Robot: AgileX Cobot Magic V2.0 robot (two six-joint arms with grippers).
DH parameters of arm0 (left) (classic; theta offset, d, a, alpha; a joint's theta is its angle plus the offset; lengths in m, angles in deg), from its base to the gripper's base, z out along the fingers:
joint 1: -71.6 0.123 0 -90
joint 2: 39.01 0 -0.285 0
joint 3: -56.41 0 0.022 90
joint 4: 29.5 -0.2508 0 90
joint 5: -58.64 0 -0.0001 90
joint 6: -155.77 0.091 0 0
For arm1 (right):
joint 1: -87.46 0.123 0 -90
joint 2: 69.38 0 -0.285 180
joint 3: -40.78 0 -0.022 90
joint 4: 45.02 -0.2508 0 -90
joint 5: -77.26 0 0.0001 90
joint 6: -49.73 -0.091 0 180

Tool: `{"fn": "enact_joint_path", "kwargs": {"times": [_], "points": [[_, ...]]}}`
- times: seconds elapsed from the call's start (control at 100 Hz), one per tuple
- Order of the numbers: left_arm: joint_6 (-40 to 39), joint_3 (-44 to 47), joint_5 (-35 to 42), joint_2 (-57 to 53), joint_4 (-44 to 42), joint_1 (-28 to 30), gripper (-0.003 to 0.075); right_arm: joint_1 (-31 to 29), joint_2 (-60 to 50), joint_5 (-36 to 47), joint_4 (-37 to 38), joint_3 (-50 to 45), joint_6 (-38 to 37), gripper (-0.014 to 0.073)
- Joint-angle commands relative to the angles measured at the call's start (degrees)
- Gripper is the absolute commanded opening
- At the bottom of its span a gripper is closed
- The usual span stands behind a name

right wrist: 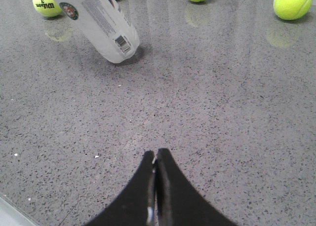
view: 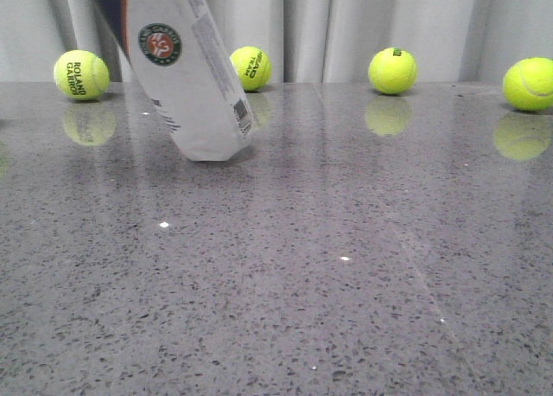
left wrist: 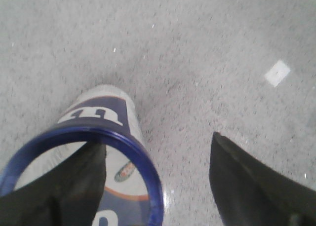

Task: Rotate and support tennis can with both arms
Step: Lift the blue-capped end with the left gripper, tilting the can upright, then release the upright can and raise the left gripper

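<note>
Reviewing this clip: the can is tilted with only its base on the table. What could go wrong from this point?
1. The tennis can leans steeply on one base edge; on the glossy table that edge could skid.
2. One left gripper finger sits inside the open rim, the other well clear outside, so the hold looks loose and the can may slip or drop.
3. The right gripper is shut and away from the can, so it offers no support.

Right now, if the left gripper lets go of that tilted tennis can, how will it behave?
The tennis can leans on its bottom edge, so it would probably topple. Being a round tube, it may roll on the glossy table. It looks empty through its open rim, so likely light. The left gripper has one finger inside the rim.
</note>
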Motion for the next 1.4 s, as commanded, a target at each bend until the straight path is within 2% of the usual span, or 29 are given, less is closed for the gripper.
{"fn": "enact_joint_path", "kwargs": {"times": [0.0,0.39,0.64,0.91,0.98,1.05,1.24,1.39], "points": [[-0.5,-4.6,-0.2,1.1,3.1,-0.5,0.0440,0.1,0.5,4.3,0.8,1.4,0.4,-0.0058],[-0.5,-17.8,-0.8,10.4,3.9,-4.5,0.0440,0.1,0.5,4.3,0.8,1.4,0.4,-0.0058],[-0.5,-18.1,-0.7,10.5,3.7,-4.5,0.0440,0.1,0.5,4.3,0.8,1.4,0.4,-0.0058],[-0.1,-23.1,0.1,9.1,3.7,-4.5,0.0432,0.1,0.5,4.3,0.8,1.4,0.4,-0.0058],[-0.1,-23.1,2.5,7.6,3.2,-4.5,0.0383,0.1,0.5,4.3,0.8,1.4,0.4,-0.0058],[-0.3,-22.9,5.7,5.9,1.7,-4.5,0.0297,0.1,0.5,4.3,0.8,1.4,0.4,-0.0058],[-1.2,-22.9,8.9,1.8,-2.1,-4.5,-0.0018,0.1,0.5,4.3,0.8,1.4,0.4,-0.0058],[-1.2,-22.2,9.2,-0.3,-3.5,-4.5,-0.0020,0.1,0.5,4.3,0.8,1.4,0.4,-0.0058]]}}
